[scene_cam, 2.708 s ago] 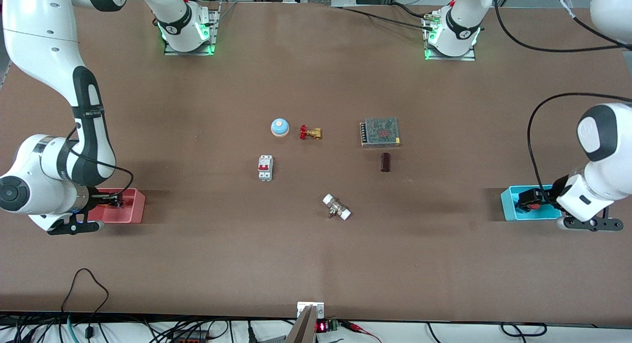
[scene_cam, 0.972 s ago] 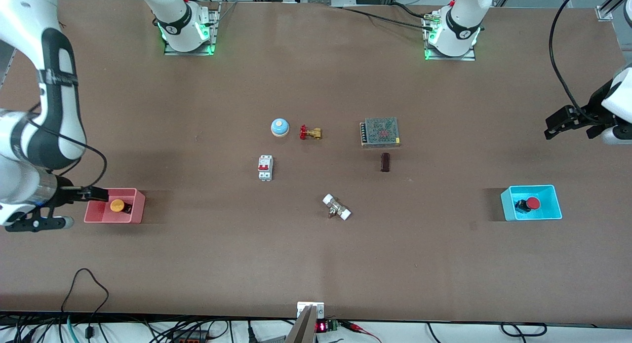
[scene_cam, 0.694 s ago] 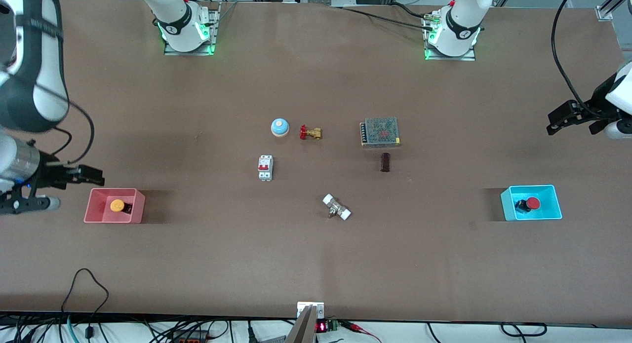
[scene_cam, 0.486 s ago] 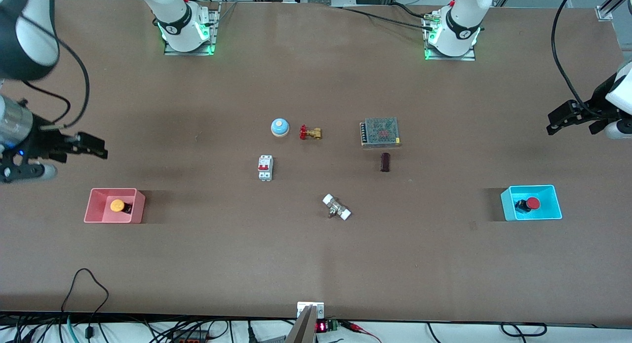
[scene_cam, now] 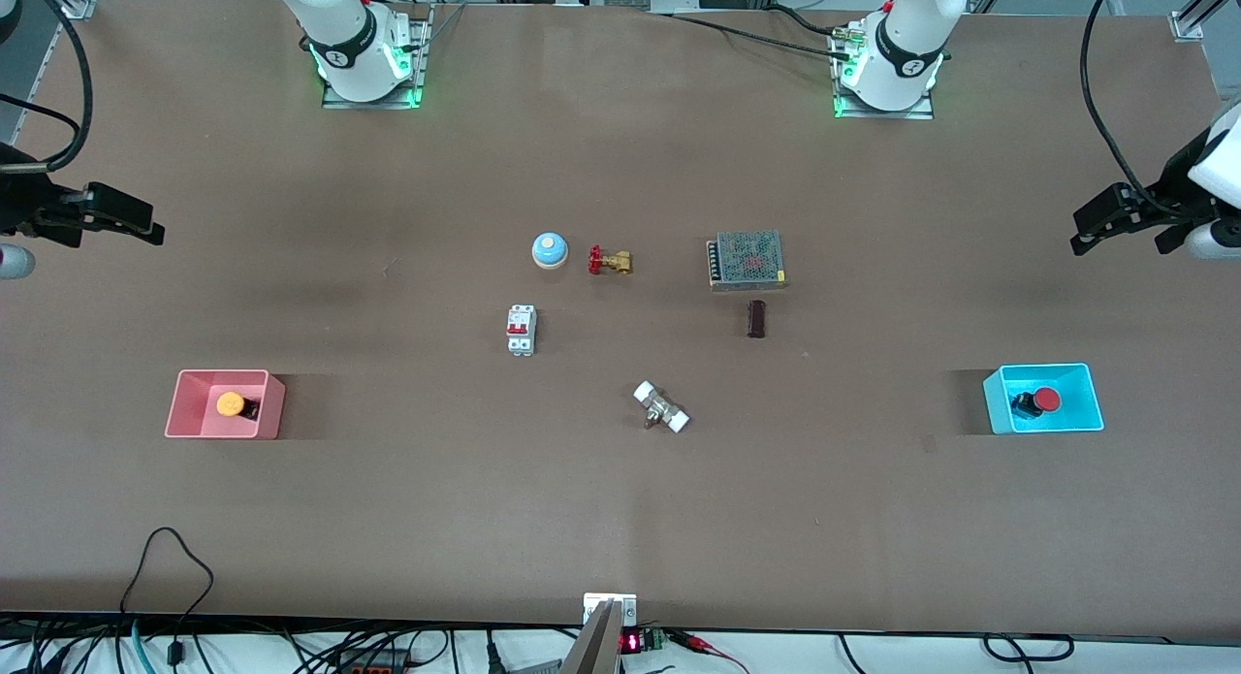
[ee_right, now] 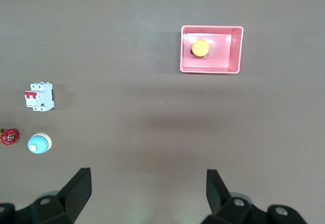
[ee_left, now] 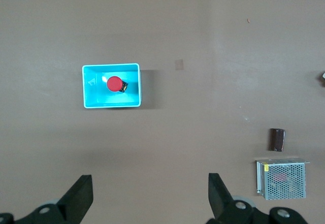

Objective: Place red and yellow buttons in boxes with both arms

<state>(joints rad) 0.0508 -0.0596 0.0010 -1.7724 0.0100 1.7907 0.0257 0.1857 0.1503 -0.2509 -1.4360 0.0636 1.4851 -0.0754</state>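
Observation:
The yellow button (scene_cam: 230,403) (ee_right: 200,48) lies in the pink-red box (scene_cam: 184,422) (ee_right: 236,49) at the right arm's end of the table. In the cyan box (scene_cam: 1076,417) (ee_left: 91,94) at the left arm's end lies the red button (scene_cam: 1045,400) (ee_left: 114,84). My right gripper (scene_cam: 145,223) (ee_right: 148,183) hangs open and empty, high over bare table at the right arm's end. Over bare table at the left arm's end, my left gripper (scene_cam: 1084,230) (ee_left: 151,188) is open with nothing between its fingers.
Mid-table lie a blue-and-white bell (scene_cam: 549,250), a brass valve with red handwheel (scene_cam: 609,261), a white breaker with red switches (scene_cam: 522,330), a mesh-topped power supply (scene_cam: 747,260), a dark brown cylinder (scene_cam: 756,318) and a white-ended fitting (scene_cam: 661,407).
Both grippers have come away from their boxes, leaving a button in each. The right gripper has kept rising and drawing back; the left has barely moved in the last second.

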